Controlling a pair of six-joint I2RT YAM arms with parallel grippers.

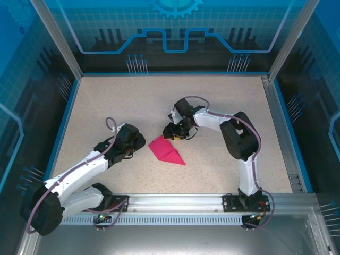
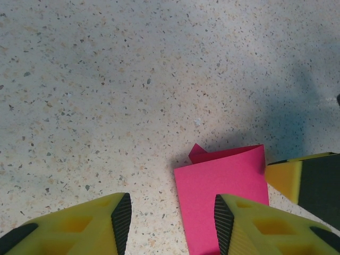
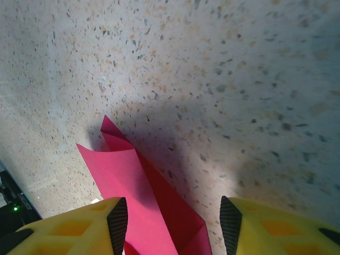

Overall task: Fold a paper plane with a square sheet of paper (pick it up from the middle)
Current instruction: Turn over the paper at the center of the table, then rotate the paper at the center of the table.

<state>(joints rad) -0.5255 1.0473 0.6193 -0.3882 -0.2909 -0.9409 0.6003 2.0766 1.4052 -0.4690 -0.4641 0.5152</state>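
The pink paper (image 1: 166, 150) lies flat near the middle of the table (image 1: 223, 101). It is folded into a pointy shape and sits right between my two grippers. My left gripper (image 1: 141, 142) is half open and holds nothing. The paper's edge sits just under one of its fingers (image 2: 265, 228). My right gripper (image 3: 172, 228) is half open too, with the paper running between its fingers. I think it grips nothing, but the low part is hard to see. If I squeeze away from the middle, the thin paper could slide, bend or come unfolded. My grippers are close together, so they could bump. There is lots of bare table all around, and the blue rim (image 1: 68, 122) is far away.
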